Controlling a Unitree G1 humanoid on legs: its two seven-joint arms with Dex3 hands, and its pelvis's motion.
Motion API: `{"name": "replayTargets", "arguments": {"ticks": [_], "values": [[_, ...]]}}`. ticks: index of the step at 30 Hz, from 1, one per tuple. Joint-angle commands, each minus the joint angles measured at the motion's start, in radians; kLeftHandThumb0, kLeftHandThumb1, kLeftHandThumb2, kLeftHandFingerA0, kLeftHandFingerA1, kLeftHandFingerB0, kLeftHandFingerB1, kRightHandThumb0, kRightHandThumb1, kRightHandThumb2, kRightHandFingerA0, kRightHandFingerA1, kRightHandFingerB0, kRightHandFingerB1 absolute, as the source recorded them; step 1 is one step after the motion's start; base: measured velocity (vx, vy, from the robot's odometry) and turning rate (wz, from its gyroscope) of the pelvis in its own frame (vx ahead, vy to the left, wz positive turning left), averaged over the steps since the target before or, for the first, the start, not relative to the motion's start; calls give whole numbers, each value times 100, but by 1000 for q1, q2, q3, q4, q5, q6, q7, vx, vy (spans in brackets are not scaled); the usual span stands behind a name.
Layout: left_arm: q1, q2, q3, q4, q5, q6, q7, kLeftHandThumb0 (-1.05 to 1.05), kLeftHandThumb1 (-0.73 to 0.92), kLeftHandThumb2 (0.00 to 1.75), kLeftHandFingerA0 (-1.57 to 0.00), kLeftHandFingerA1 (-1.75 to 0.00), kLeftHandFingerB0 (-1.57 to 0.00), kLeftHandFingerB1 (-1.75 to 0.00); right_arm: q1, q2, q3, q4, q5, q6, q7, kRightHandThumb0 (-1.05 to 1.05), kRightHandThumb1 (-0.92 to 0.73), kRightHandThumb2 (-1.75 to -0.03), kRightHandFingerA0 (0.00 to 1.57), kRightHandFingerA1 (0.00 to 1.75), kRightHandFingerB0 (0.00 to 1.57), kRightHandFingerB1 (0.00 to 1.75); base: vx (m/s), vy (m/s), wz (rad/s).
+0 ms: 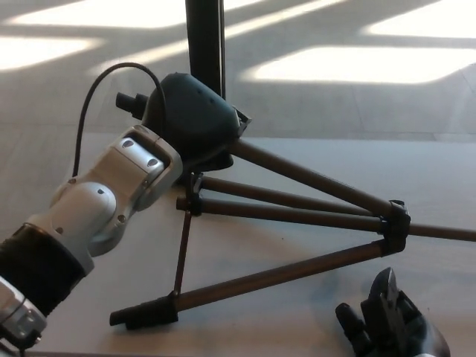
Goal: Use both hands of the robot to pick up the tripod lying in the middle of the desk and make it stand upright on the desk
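The tripod [297, 216] lies on the pale desk [416, 171], its brown legs coming together toward the right and one black foot [141, 312] near the front edge. My left hand [190, 119] is shut on the foot end of one tripod leg at upper centre, lifting it off the surface; its white forearm [97, 208] reaches in from the lower left. My right hand [387, 327] sits low at the bottom right, just below the nearest leg, fingers apart and holding nothing.
A dark vertical post [204, 37] stands behind the desk, right above my left hand. A black cable [85, 119] loops over my left wrist. Beyond the desk's far edge is sunlit floor [357, 67].
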State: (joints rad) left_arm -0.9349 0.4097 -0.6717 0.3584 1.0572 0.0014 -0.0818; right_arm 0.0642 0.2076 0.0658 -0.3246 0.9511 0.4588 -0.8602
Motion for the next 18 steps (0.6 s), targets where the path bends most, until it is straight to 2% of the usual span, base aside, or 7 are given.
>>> {"name": "replayTargets", "arguments": {"ticks": [1, 10, 11, 14, 15, 17, 18], "values": [[-110, -51, 50, 4, 3, 44, -52, -28, 61, 82, -97, -163, -86, -101, -15, 223, -52, 139, 20, -116, 7, -68, -53, -92, 0, 37, 0, 20, 0, 0, 0], [-89, -58, 63, -18, 11, 39, -70, -30, 64, 76, -91, -167, -84, -95, -101, 104, -70, 245, 55, -44, 136, -81, -74, -62, 0, 0, 0, 0, 0, 0, 0], [-82, -59, 68, -26, 5, 39, -82, -34, 51, 100, -116, -130, -82, -89, -113, 99, -73, 257, 53, -46, 152, -82, -64, -78, 0, 0, 0, 0, 0, 0, 0], [-77, -61, 78, -32, 5, 37, -94, -28, 63, 81, -91, -169, -83, -99, -156, 126, -116, 304, 68, -84, 157, -79, -57, -73, 0, 0, 0, 0, 0, 0, 0], [-77, -64, 80, -33, 2, 33, -95, -32, 52, 102, -116, -129, -83, -92, -180, 110, -116, 321, 62, -63, 155, -86, -67, -61, 0, 0, 0, 0, 0, 0, 0], [-79, -65, 81, -32, 6, 31, -97, -32, 52, 102, -116, -129, -83, -92, -196, 83, -107, 329, 54, -27, 158, -86, -67, -61, 0, 0, 0, 0, 0, 0, 0], [-77, -68, 88, -34, -1, 29, -98, -29, 64, 80, -91, -164, -83, -94, -214, 79, -114, 350, 56, -34, 184, -84, -67, -61, 0, 0, 0, 0, 0, 0, 0]]}}
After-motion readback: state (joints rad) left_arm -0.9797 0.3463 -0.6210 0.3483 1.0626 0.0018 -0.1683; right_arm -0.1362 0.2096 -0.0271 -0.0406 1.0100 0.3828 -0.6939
